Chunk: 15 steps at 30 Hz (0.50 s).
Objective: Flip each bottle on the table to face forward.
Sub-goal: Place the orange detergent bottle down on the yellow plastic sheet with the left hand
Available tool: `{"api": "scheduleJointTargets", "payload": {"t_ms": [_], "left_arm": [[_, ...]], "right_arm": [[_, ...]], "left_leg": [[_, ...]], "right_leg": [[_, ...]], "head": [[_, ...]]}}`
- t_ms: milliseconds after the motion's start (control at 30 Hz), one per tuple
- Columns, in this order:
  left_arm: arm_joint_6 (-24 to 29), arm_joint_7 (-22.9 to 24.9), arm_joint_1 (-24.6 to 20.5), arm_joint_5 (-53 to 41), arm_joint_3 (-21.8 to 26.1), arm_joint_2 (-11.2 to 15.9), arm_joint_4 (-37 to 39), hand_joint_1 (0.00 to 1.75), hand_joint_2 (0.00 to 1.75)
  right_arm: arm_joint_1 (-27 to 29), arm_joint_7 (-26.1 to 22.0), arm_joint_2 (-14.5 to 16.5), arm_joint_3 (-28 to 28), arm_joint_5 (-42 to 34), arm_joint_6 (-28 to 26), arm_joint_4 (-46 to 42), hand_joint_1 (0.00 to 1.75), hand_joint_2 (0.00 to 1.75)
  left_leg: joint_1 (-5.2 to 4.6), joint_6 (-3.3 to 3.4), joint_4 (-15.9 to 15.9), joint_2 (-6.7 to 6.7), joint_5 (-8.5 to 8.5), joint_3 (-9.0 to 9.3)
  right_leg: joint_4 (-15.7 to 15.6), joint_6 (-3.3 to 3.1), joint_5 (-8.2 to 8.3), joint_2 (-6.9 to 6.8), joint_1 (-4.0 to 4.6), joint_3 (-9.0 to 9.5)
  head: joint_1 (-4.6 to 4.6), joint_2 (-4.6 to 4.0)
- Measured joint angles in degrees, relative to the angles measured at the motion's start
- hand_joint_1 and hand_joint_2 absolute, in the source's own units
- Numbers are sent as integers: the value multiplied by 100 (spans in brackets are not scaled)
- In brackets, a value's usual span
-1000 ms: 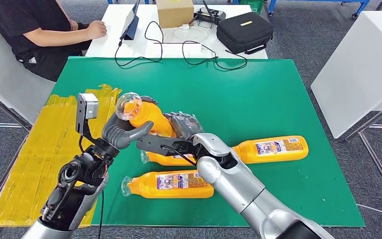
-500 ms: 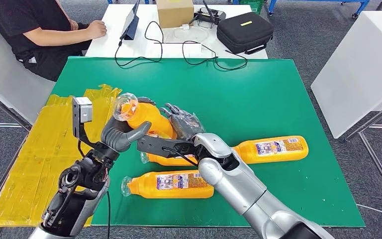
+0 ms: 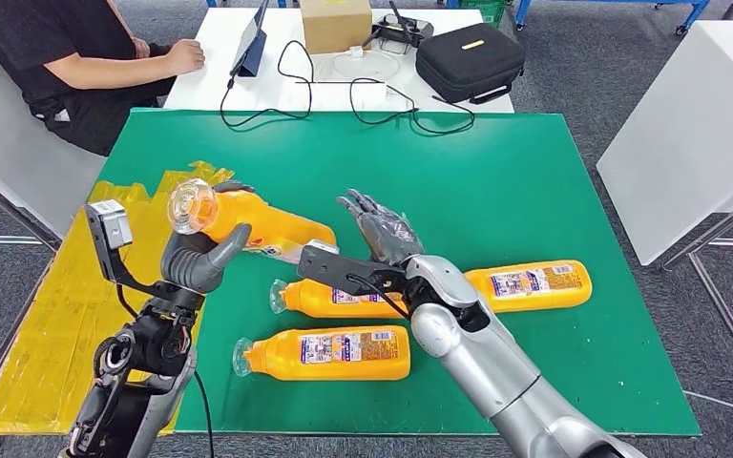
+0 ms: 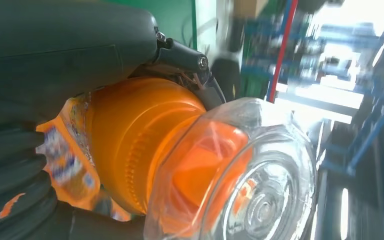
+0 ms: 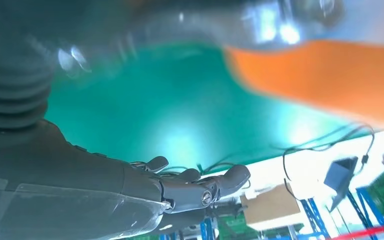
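The right hand (image 3: 379, 229) has let go, fingers spread wide; the left hand (image 3: 198, 256) alone now grips the lifted orange plastic bottle (image 3: 248, 223), ready for turning.

green table (image 3: 496, 181) carries 3 orange bottles (image 3: 329, 352).

both arms are showing silver shells with black joints. left hand (image 3: 200, 260) is wearing a grey ribbed cover with a thick grey thumb; right hand (image 3: 382, 232) is showing dark fingers. black cables are running along both forearms, and a small grey camera box (image 3: 109, 225) is sitting on a black bracket.
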Motion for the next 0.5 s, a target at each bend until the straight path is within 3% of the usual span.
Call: {"api": "scheduleJointTargets", "payload": {"t_ms": [200,400,500], "left_arm": [[618,-281,82,-821,225,65,0,175,175],[1722,-545,83,-2297,400,70,-89,175,175],[1830,-552,80,-2459,435,72,-125,175,175]], "right_arm": [[246,-88,-264,-22,-3,-41,-446,0,0],[464,-91,-464,-22,-31,-29,-830,0,0],[514,-91,-521,-22,-39,-24,-938,0,0]], "left_leg": [[0,0,0,0,0,-2],[0,0,0,-1,0,-2],[0,0,0,-1,0,-2]], "right_leg": [[0,0,0,0,0,-1],[0,0,0,-1,0,0],[0,0,0,-2,0,-1]], "head": [[0,0],[-1,0],[-1,0]]}}
